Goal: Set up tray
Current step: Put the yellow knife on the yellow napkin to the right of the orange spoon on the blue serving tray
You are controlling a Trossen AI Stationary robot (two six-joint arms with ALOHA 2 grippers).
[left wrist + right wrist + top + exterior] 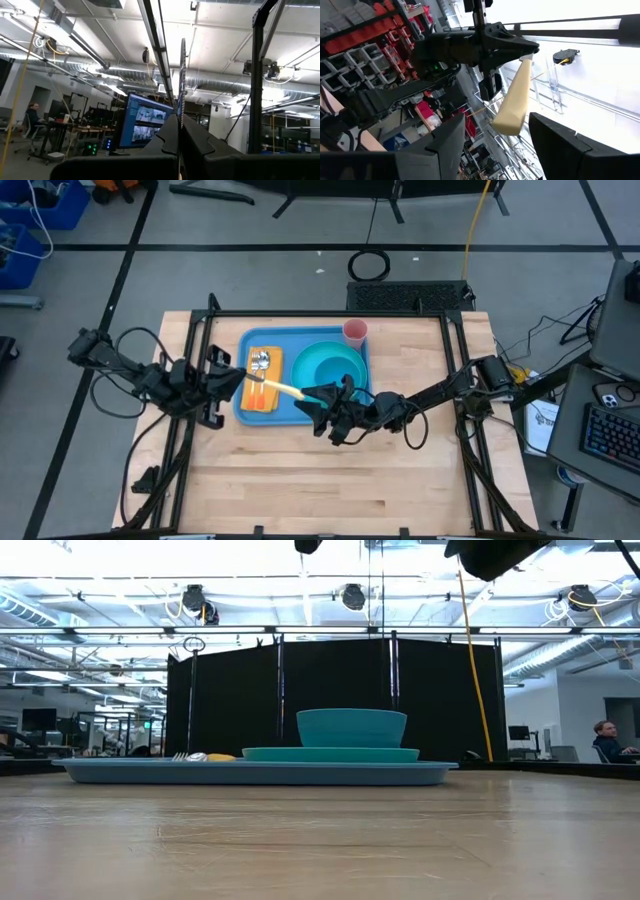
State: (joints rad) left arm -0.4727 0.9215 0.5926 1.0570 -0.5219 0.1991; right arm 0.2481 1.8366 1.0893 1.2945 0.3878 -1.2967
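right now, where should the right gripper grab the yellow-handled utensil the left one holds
Its free handle end, approached lengthwise from the right arm's side: the left gripper is shut on the other end, and the yellow-handled utensil points between the right gripper's open fingers.

I am working in a big robotics lab hall. Bare ducts (150,75) and lamps are hanging from a high ceiling, black curtains (330,700) are standing behind my wooden bench (330,470), a person (605,740) is sitting at monitors, and red storage bins (365,35) are filling shelves.
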